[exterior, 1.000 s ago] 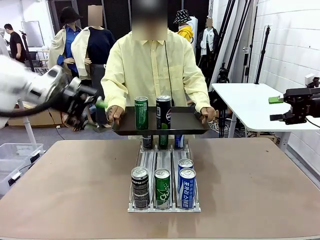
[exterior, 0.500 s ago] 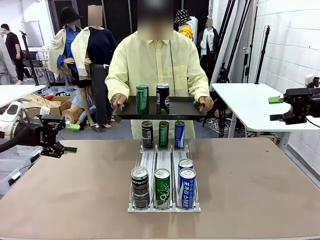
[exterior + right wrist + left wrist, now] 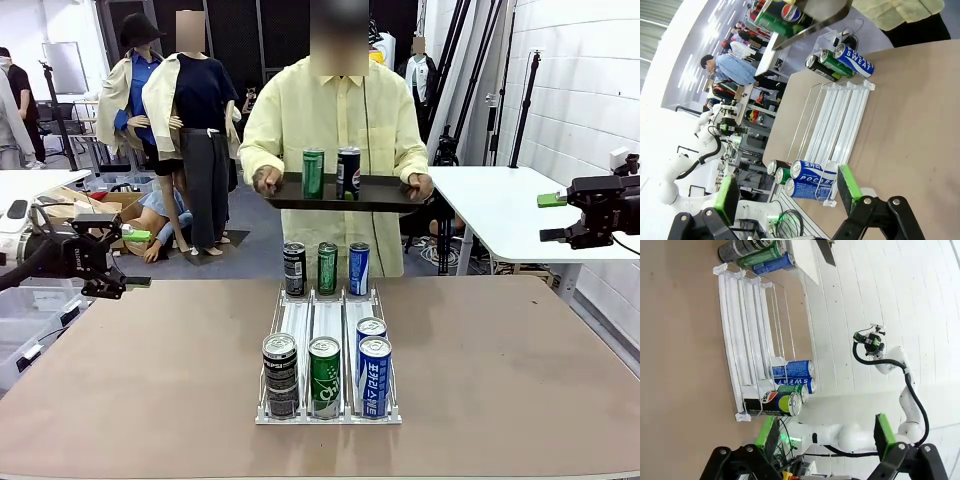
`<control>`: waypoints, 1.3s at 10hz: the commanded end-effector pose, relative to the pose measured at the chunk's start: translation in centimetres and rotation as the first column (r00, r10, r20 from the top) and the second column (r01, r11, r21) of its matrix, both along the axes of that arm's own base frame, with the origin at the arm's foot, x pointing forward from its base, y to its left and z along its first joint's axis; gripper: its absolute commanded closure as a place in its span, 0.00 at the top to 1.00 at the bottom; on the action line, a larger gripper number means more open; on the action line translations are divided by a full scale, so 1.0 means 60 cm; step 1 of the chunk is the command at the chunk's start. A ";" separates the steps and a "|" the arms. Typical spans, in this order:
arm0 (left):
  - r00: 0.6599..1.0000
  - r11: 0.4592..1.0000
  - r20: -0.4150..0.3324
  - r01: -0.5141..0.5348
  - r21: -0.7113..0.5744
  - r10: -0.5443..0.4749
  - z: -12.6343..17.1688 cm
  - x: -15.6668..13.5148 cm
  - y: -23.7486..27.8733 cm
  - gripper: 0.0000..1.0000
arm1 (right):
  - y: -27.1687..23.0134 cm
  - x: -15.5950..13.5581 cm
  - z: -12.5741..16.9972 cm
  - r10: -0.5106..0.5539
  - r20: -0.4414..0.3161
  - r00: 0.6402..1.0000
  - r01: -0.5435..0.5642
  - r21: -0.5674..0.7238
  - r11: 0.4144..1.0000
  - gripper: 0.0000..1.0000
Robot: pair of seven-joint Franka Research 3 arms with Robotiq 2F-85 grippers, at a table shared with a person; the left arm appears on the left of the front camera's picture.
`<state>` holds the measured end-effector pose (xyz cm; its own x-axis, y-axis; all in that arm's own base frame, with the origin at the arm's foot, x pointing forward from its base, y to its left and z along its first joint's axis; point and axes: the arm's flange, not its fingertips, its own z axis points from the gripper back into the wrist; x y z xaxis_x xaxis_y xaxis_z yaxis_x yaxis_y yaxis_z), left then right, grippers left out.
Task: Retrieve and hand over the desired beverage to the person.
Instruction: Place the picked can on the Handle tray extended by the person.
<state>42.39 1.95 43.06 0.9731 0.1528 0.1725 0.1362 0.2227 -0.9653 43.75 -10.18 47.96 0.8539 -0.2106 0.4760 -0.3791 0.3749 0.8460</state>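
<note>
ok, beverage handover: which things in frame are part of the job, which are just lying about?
In the job:
- person holding black tray
- green can and black can on the tray
- can rack with its cans
- left gripper, open, empty
- right gripper, open, empty

Lying about:
- white side table
- cardboard box

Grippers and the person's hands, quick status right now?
Left gripper: open, empty.
Right gripper: open, empty.
Person's hands: both holding a black tray with two cans.
</note>
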 end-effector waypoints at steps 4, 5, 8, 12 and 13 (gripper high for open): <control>1.000 1.000 -0.008 -0.009 0.015 0.009 0.001 -0.006 -0.004 1.00 | 0.000 0.001 0.002 0.005 -0.001 1.000 -0.005 0.009 1.000 1.00; 1.000 1.000 -0.008 -0.009 0.015 0.009 0.001 -0.006 -0.004 1.00 | 0.000 0.001 0.002 0.005 -0.001 1.000 -0.005 0.009 1.000 1.00; 1.000 1.000 -0.008 -0.009 0.015 0.009 0.001 -0.006 -0.004 1.00 | 0.000 0.001 0.002 0.005 -0.001 1.000 -0.005 0.009 1.000 1.00; 1.000 1.000 -0.008 -0.009 0.015 0.009 0.001 -0.006 -0.004 1.00 | 0.000 0.001 0.002 0.005 -0.001 1.000 -0.005 0.009 1.000 1.00; 1.000 1.000 -0.008 -0.009 0.015 0.009 0.001 -0.006 -0.004 1.00 | 0.000 0.001 0.002 0.005 -0.001 1.000 -0.005 0.009 1.000 1.00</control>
